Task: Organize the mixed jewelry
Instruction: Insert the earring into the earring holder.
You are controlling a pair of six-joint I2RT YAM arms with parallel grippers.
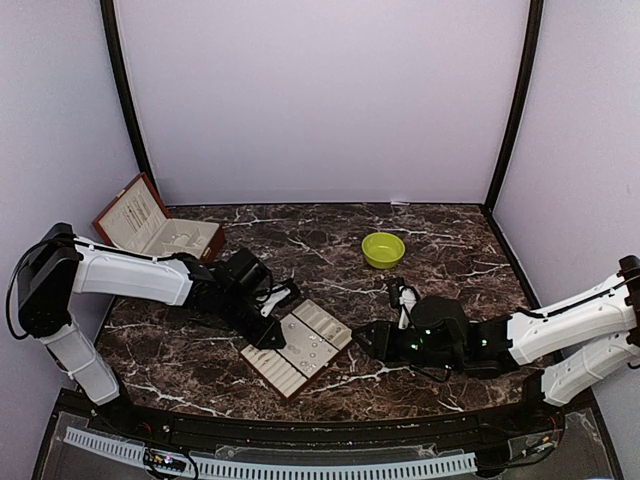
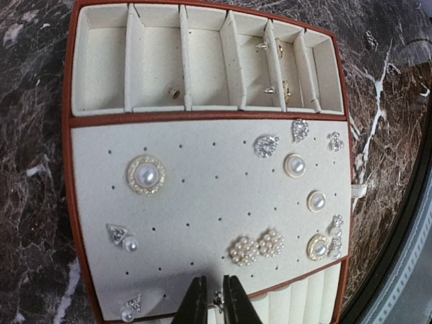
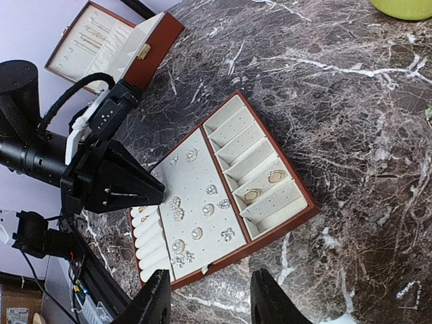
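Looking left to right: open reddish-brown box (image 1: 155, 225) at the desk's back-left corner. Left gripper (image 2: 216, 290) sits over the ring-roll edge of the tray (image 2: 196, 202), jaws nearly together, tiny silvery piece in the gap; can't tell if it's clamped. Mixed jewelry (image 2: 146, 175) lies on the tray's perforated pad: gold-rimmed pearl studs, pearl clusters, small silvery crystal bits. A few gold pieces sit in the slot row. Right gripper (image 3: 212, 300) hovers just beside the tray, jaws apart, empty. Green bowl (image 1: 383, 249) toward the desk's back edge, right of middle.
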